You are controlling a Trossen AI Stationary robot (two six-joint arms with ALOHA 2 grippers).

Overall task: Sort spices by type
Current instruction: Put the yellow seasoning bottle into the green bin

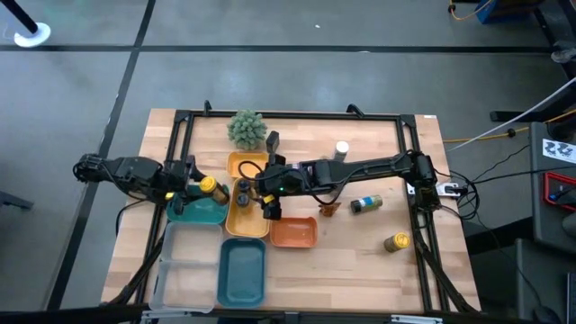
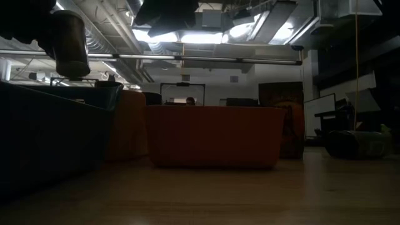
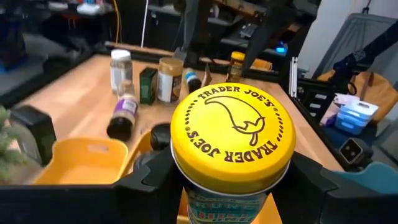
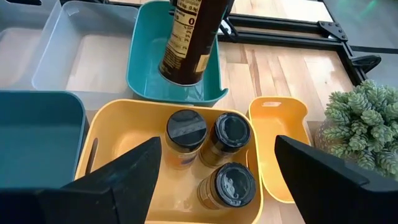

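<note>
A jar with a yellow cap (image 3: 231,127) and a brown body (image 4: 189,40) hangs above the teal tray (image 1: 196,212) at the table's left, with my left gripper (image 1: 203,187) shut on it. In the low view the jar (image 2: 70,44) shows at the upper left. My right gripper (image 4: 214,180) stands open over the yellow tray (image 4: 118,140) without touching anything. Three dark-capped spice jars (image 4: 214,155) stand upright on that tray's floor. My left gripper pinches the jar's body just under the yellow cap (image 3: 230,202) between its two fingers (image 3: 152,183), one on each side. The fingers come nearly level from the table's left. The jar is lifted clear over the teal tray, tipped, cap toward the table's left.
An orange tray (image 1: 293,232), a second teal tray (image 1: 243,272) and a clear tray (image 1: 184,268) lie near the front. A smaller yellow tray (image 1: 245,165), the green plant (image 1: 246,129) and a black box (image 1: 273,141) are behind. More spices (image 1: 365,204) lie at the right.
</note>
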